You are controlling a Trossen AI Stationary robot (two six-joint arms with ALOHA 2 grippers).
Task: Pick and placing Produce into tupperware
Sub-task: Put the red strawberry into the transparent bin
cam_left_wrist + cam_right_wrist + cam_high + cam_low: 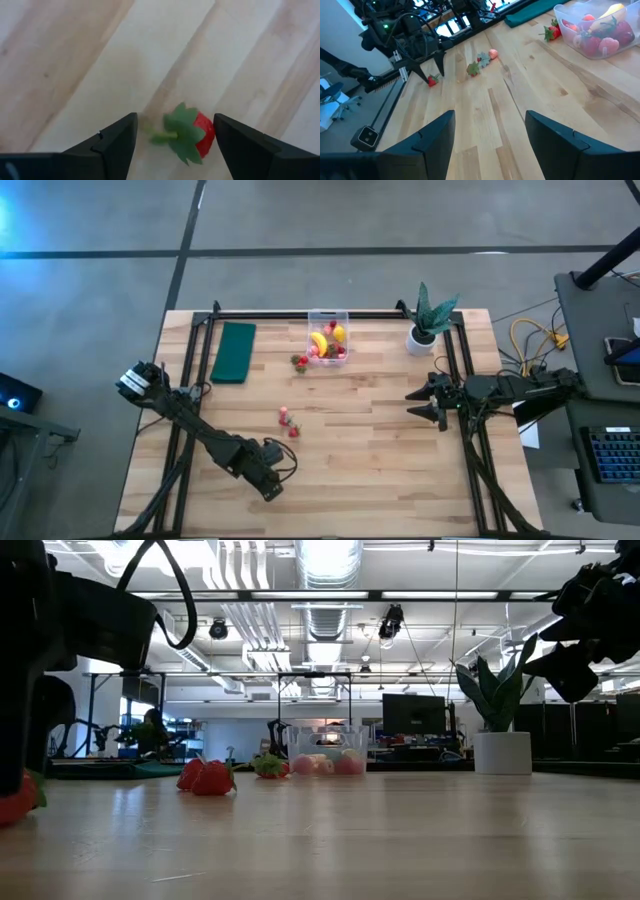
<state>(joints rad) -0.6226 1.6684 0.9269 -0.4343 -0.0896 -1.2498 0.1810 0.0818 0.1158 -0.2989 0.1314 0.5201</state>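
Note:
The clear tupperware (328,337) stands at the far middle of the table and holds a banana (319,342), a lemon (339,333) and red strawberries. Two strawberries lie beside it. Two more strawberries (288,423) lie mid-table. My left gripper (175,122) is open, pointing down near the table's near edge. Its fingers stand on either side of a red strawberry (192,135) that lies on the wood. This also shows in the right wrist view (432,80). My right gripper (490,117) is open and empty at the table's right side (420,405).
A dark green pad (234,351) lies at the far left. A white pot with a green plant (424,330) stands at the far right. Black frame rails (190,380) run along the table's left, right and far sides. Bare wood (370,460) lies between the arms.

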